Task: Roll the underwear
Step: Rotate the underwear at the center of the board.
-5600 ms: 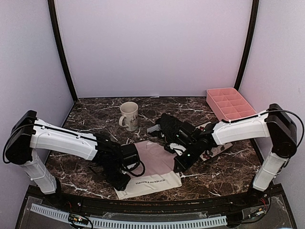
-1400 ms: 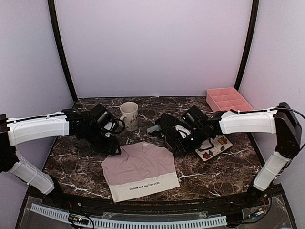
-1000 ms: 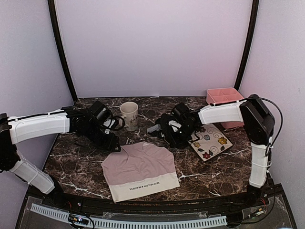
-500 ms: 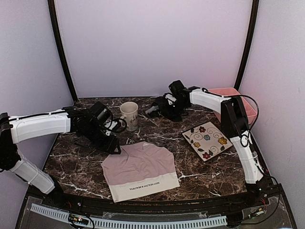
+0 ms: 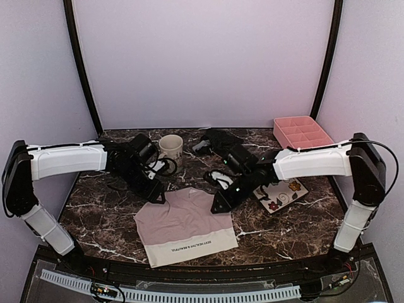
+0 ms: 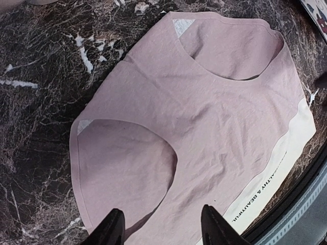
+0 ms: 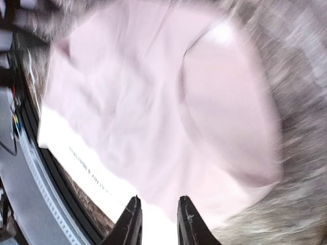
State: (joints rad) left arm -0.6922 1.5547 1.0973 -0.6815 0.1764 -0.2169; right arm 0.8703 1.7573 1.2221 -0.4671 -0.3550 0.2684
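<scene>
- No roll started yet, by the look of things: both garments left to do.
- Pale pink underwear with white waistband: spread flat and unfolded on the marble table, directly ahead of and beneath both sets of fingertips.
- Black underwear: bunched in a heap well behind both pairs of fingers, near the white mug.
- Left gripper: fingers clearly apart with nothing between them, poised over a leg-opening edge of the pink cloth. Cannot tell whether touching.
- Left arm: reaches in low from the side, wrist tipped down toward the garment's far left corner.
- Right gripper: fingers only slightly apart, with no cloth seen pinched between them, though the wrist view is blurred.
- Right arm: stretches across past the flowered plate, forearm low and gripper angled down at the far right corner of the pink cloth.
- Likely step in hand: taking the far edge at both corners to begin the first roll.
</scene>
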